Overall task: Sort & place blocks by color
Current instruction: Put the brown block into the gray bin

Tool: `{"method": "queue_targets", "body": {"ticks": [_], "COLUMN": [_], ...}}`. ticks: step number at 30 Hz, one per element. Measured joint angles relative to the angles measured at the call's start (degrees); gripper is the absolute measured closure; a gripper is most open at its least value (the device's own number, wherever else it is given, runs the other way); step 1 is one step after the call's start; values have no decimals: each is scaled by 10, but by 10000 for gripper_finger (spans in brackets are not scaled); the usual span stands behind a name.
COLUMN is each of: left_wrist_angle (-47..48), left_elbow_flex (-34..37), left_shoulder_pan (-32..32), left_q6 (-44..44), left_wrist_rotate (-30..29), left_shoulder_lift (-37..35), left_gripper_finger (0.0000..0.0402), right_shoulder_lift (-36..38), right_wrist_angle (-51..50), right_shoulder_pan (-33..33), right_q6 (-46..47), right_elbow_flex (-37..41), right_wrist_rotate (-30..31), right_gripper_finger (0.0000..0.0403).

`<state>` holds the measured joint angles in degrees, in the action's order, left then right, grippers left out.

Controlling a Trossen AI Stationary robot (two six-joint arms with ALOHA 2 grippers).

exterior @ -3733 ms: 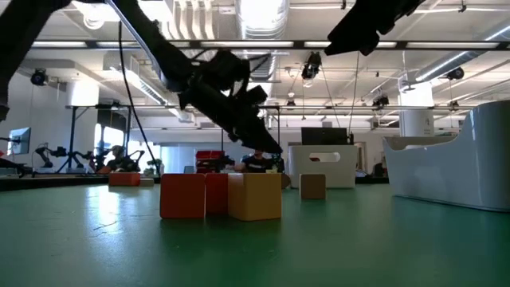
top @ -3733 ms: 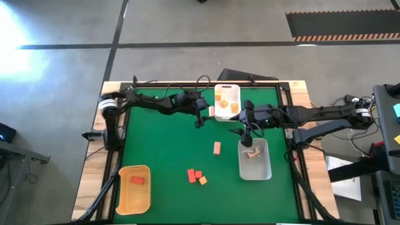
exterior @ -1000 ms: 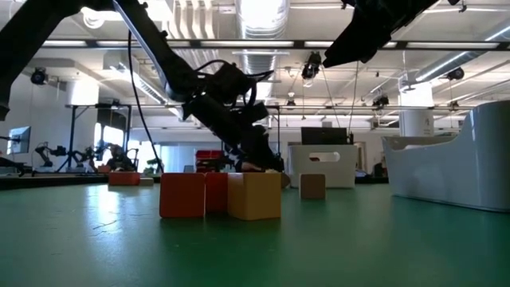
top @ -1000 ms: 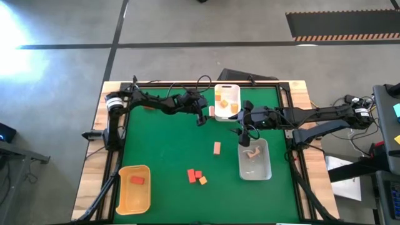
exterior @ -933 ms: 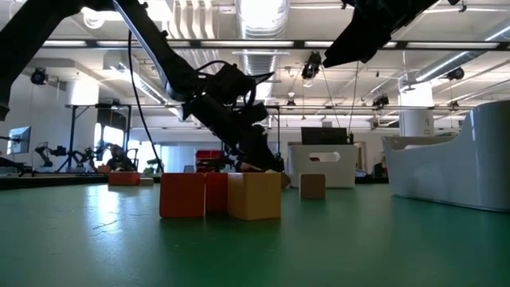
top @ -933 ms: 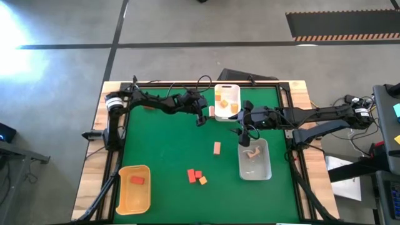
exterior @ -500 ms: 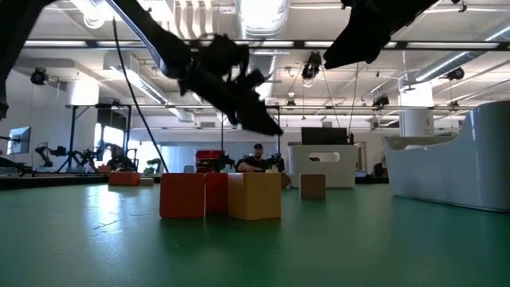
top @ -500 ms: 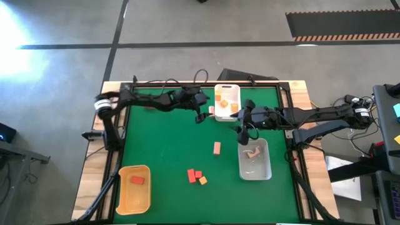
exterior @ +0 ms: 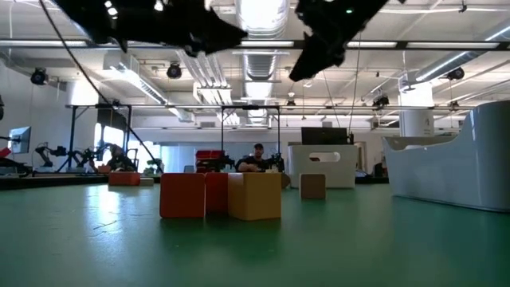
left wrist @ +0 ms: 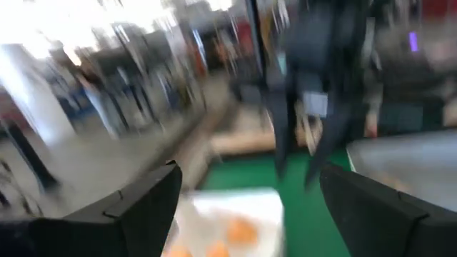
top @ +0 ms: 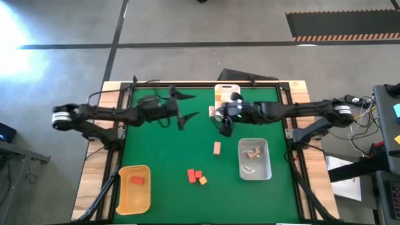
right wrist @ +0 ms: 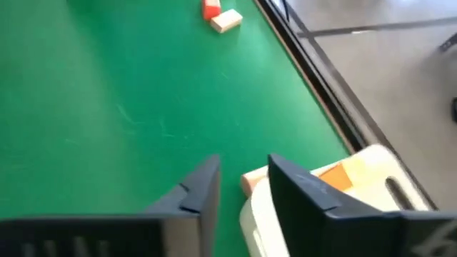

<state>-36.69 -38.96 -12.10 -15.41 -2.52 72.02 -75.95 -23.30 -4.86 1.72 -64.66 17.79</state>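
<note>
Two red blocks [top: 194,175] and an orange one [top: 203,180] lie together near the table's front; a tan block [top: 217,148] lies mid-table. Another tan block [right wrist: 251,182] lies against the white tray [top: 220,92], which holds orange blocks [left wrist: 241,230]. The clear tray [top: 254,164] holds tan blocks, and the yellow tray [top: 134,187] holds a red one. My left gripper [top: 187,119] hangs open and empty, high over the far left-middle of the table. My right gripper [top: 224,128], open by a narrow gap and empty, hovers beside the white tray's near-left corner.
A red block and a tan block [right wrist: 227,21] lie near the table's far edge, to the left. In the low view the front blocks [exterior: 255,195] stand in a row. Bare green mat lies between the yellow tray and the blocks at the front.
My left gripper has drawn back from the white tray toward the table's left edge and risen, tipping up to level. My right gripper has left the clear tray's far end and gone toward the white tray's near-left corner. No block has moved.
</note>
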Motion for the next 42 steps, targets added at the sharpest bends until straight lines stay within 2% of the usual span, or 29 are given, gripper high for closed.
{"method": "queue_targets", "body": {"ticks": [4, 7, 9, 15, 20, 24, 30, 32, 35, 39, 42], "left_wrist_angle": [-105, -125, -127, -123, -123, -110, -71, -16, 115, 283, 318], "left_elbow_flex": [64, 96, 110, 132, 140, 142, 92, 53, -28, -132, -186], "left_shoulder_pan": [0, 0, 0, 0, -1, -1, -2, -2, -2, -2, -3], "left_q6": [1, 0, 0, 0, 0, 1, 67, 95, 128, 131, 115], "left_wrist_rotate": [0, 0, 0, 0, 0, -11, -13, -13, -13, -14, -14], "left_shoulder_lift": [-54, -88, -104, -131, -133, -118, -57, -22, 48, 158, 238], "left_gripper_finger": [95, 96, 96, 96, 96, 96, 96, 96, 96, 96, 96], "right_shoulder_lift": [-79, -137, -175, -267, -301, -269, -186, -152, -97, -22, 28], "right_wrist_angle": [-75, -143, -173, -218, -295, -313, -296, -271, -217, -133, -91], "right_shoulder_pan": [-37, -64, -77, -97, -97, -73, -31, -15, 11, 33, 40], "right_q6": [5, 32, 50, 62, 58, 61, 74, 74, 73, 53, 47], "right_elbow_flex": [-106, -176, -214, -294, -340, -324, -247, -211, -146, -64, -18], "right_wrist_rotate": [-4, -42, -60, -62, -41, 18, 23, 23, 22, 22, 17], "right_gripper_finger": [359, 388, 392, 394, 394, 394, 394, 394, 394, 394, 394]}}
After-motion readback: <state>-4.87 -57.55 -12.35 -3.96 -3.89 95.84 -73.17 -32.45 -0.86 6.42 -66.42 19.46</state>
